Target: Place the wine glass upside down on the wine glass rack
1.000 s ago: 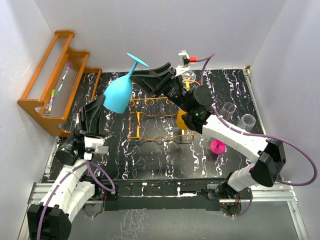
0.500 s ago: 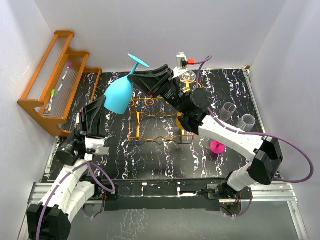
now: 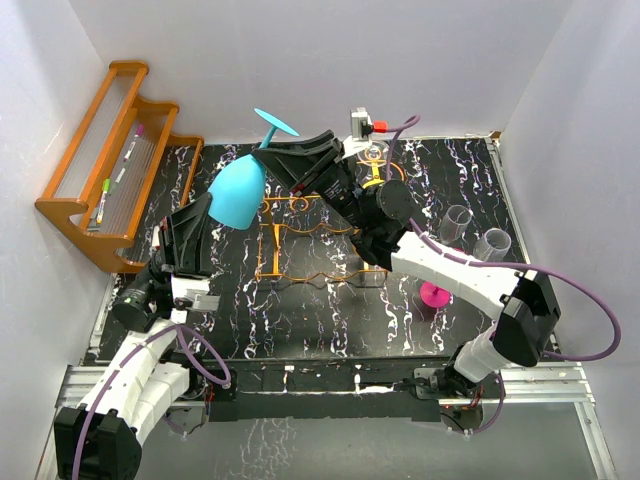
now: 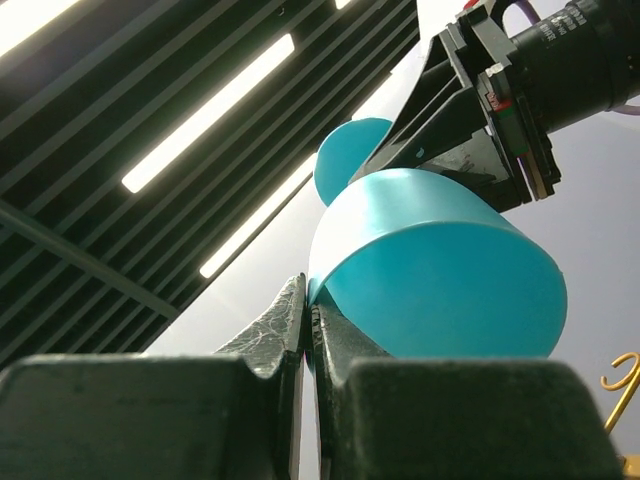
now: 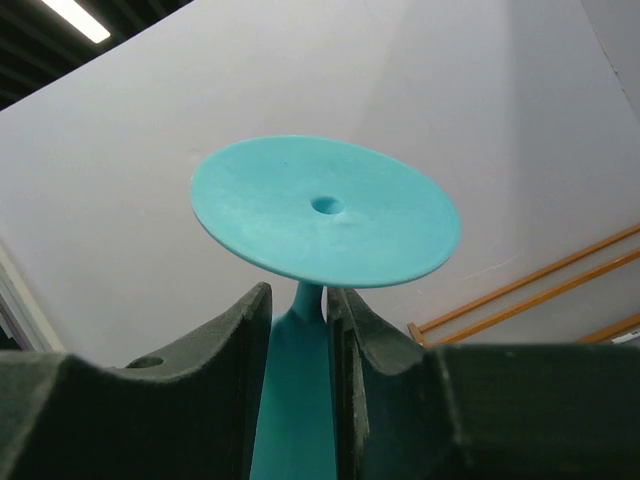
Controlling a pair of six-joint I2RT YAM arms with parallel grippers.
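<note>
A turquoise wine glass hangs upside down above the table, tilted, with its round foot uppermost. My left gripper is shut on the bowl's rim; the left wrist view shows the rim's edge pinched between my left gripper's jaws, with the bowl just beyond. My right gripper reaches in from the right, and in the right wrist view my right gripper is closing around the stem just under the foot. The orange wire wine glass rack stands on the table below and to the right of the glass.
A stepped wooden shelf leans against the left wall. A yellow glass and a clear one sit at the rack's right end. A pink glass and two clear glasses stand at the right.
My right gripper has narrowed its jaws around the stem. The left gripper and the glass have hardly shifted.
</note>
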